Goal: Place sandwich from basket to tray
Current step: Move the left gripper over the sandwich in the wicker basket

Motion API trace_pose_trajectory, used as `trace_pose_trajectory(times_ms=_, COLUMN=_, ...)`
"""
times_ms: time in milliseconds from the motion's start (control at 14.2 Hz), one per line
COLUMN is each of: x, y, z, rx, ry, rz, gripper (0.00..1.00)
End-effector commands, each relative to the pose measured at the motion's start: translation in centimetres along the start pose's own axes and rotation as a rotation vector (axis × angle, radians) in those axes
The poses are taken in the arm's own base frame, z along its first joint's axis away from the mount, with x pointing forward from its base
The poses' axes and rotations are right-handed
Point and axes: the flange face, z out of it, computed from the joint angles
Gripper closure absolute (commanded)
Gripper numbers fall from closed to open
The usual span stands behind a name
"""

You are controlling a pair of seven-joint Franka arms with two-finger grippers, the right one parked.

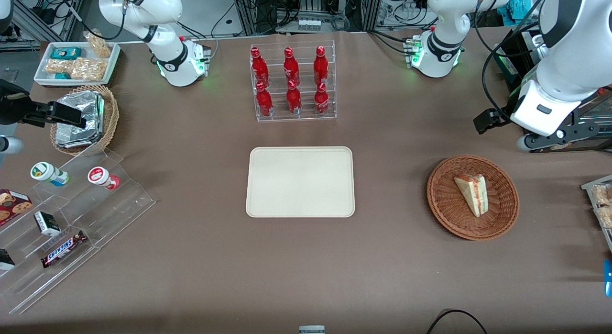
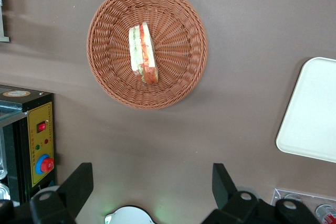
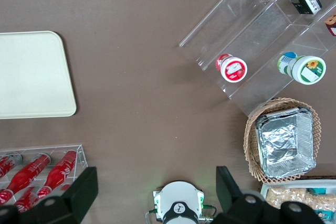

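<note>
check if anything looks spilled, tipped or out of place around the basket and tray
Nothing stands out. The sandwich lies inside the wicker basket, the tray sits flat and bare, and the hand is open above the table, holding nothing.

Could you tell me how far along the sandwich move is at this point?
Nothing looks done yet. The sandwich lies in the basket, and the tray holds nothing. The left arm's hand is open, up above the table, farther from the front camera than the basket, and holds nothing. Left to do: come down over the basket, grip the sandwich, carry it to the tray and release.
</note>
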Motion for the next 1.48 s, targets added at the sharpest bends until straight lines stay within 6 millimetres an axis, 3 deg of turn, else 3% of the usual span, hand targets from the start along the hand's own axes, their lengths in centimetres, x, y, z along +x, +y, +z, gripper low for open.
trace_pose_trajectory(times_ms=0, x=-0.2, y=-0.4, z=-0.1, rx=0.004, ry=-0.004, rz=0.001, gripper=0.00)
trace_pose_trajectory(times_ms=282, x=0.4, y=-1.2, z=0.2, rx=-0.008, ry=-0.016, rz=-0.017, gripper=0.00)
trace_pose_trajectory(times_ms=493, x=3.5, y=-4.8, z=5.0, rx=0.001, ry=-0.121, rz=-0.079, gripper=0.00)
trace_pose_trajectory(times_ms=634, x=5.3, y=-7.2, z=9.4, rx=-0.015, ry=-0.169, rz=-0.126, gripper=0.00)
trace_pose_trajectory(times_ms=704, x=5.2, y=-7.1, z=12.1, rx=-0.020, ry=-0.146, rz=-0.128, gripper=0.00)
trace_pose_trajectory(times_ms=915, x=5.1, y=-9.1, z=17.4, rx=-0.044, ry=-0.069, rz=-0.177, gripper=0.00)
trace_pose_trajectory(times_ms=1268, x=3.8, y=-8.6, z=25.4, rx=-0.077, ry=0.004, rz=-0.192, gripper=0.00)
trace_pose_trajectory(times_ms=1408, x=4.3, y=-8.3, z=26.3, rx=-0.119, ry=0.002, rz=-0.231, gripper=0.00)
